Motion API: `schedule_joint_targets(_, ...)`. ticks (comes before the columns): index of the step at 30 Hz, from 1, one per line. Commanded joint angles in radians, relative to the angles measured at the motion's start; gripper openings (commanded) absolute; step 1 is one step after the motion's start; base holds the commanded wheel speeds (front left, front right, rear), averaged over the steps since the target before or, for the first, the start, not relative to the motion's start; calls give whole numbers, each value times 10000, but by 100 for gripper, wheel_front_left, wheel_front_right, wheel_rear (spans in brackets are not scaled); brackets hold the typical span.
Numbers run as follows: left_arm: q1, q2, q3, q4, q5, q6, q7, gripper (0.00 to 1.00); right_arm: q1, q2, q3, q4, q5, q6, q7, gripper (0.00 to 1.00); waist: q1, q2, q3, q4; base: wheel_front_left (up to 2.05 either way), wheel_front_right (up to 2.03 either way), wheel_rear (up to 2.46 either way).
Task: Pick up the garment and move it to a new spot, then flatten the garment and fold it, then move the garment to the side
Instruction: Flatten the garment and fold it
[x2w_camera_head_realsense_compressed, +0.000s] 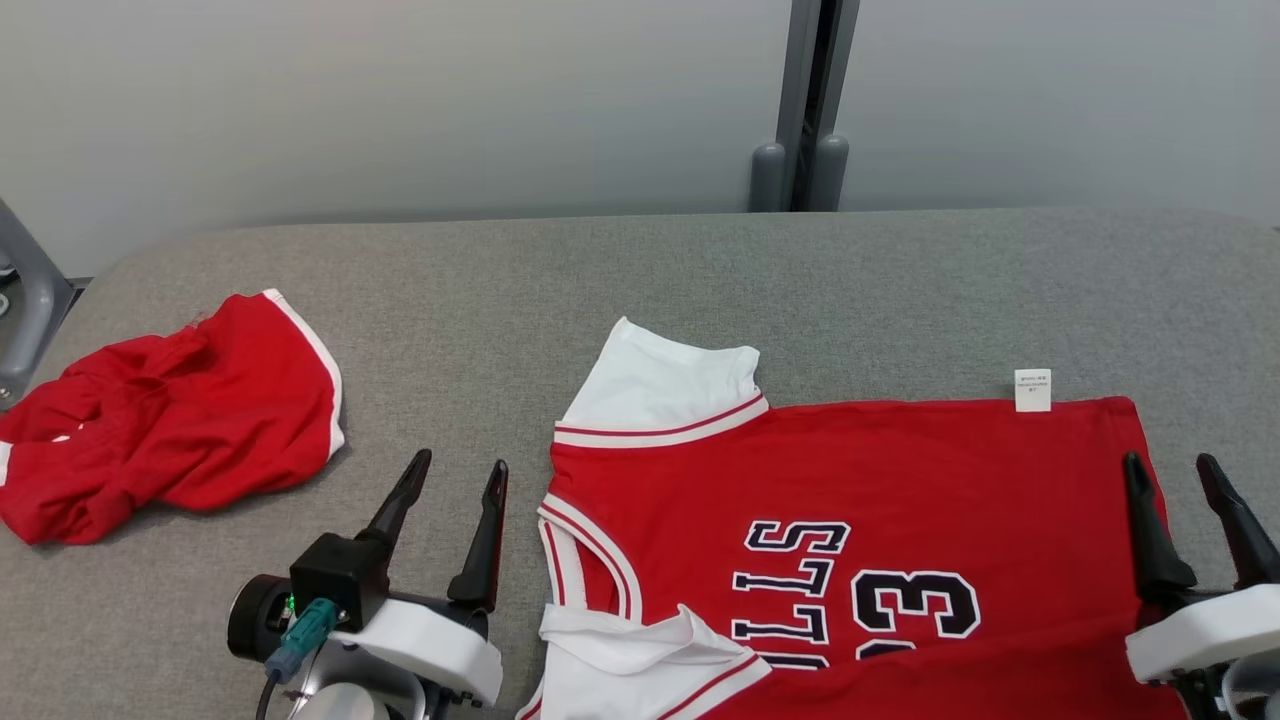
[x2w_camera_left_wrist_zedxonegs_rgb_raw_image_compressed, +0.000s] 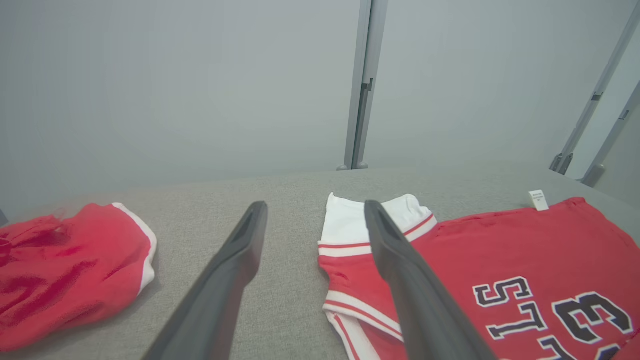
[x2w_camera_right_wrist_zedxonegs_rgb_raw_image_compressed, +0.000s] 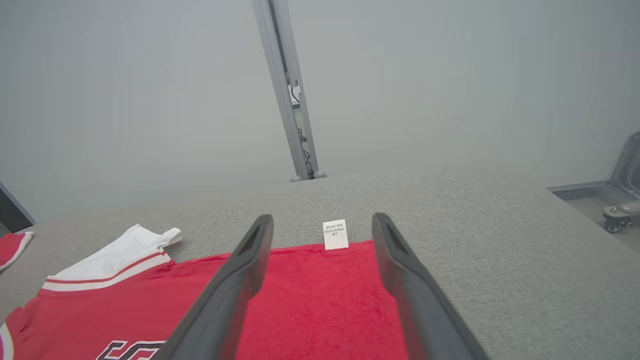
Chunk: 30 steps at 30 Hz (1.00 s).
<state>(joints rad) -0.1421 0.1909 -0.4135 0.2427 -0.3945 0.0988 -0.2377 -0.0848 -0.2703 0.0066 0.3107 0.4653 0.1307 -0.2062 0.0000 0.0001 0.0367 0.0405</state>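
One red jersey (x2w_camera_head_realsense_compressed: 880, 500) lies partly folded on the grey table (x2w_camera_head_realsense_compressed: 700, 270), neck end toward the robot's left and hem toward its right, with neither gripper holding it.

Judged stage: folding, with the near side already over the front. To do it well, smooth the near sleeve (x2w_camera_head_realsense_compressed: 640, 650) first, as it is rumpled and turned over with the near side. Then grip matching edges at collar and hem, low to the cloth, so the body is not dragged askew. The red body is largely flat, with white sleeves banded in red, black-and-white lettering and a white tag (x2w_camera_head_realsense_compressed: 1033, 390) at the far hem edge. The left gripper (x2w_camera_head_realsense_compressed: 460, 465) stands over bare table just beside the collar end, jaws wide and empty. The right gripper (x2w_camera_head_realsense_compressed: 1170, 462) is at the hem end, likewise wide and empty. A second red garment (x2w_camera_head_realsense_compressed: 170, 410) lies crumpled well apart to the left.
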Motion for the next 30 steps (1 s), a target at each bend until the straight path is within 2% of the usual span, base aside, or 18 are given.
schedule_joint_targets(1,-186,-43,118,61,43,91,-76,100,-107,48,51,46,-95,1,-131,100,0,-1,92,-58,0,0,0)
schedule_joint_targets(4,-499,-456,475,399,65,60,-262,100,-396,245,271,212,-421,-1,-482,100,0,-1,337,-159,0,0,0)
schedule_joint_targets(10,-588,-995,1335,19,1009,-245,-274,100,-750,945,20,-108,-1197,-1,-605,100,0,-1,876,-378,0,0,0)
schedule_joint_targets(13,-569,-1155,1671,96,1288,-513,-278,100,-699,1255,-199,-425,-1383,1,-601,100,0,-1,1096,-487,0,0,0)
schedule_joint_targets(19,-986,-1272,2060,513,1861,-1024,-279,100,-863,1449,-309,-734,-1506,1,-604,100,0,-1,1517,-804,0,0,0)
schedule_joint_targets(24,-1972,-1201,2106,1540,2382,-1359,-279,100,-1059,1563,-229,-948,-1498,1,-604,100,0,-1,1934,-1180,0,0,0)
schedule_joint_targets(30,-4037,-944,1853,3711,2783,-1657,-217,100,-1318,1708,-75,-1144,-1608,1,-604,100,0,-1,2595,-1658,0,0,0)
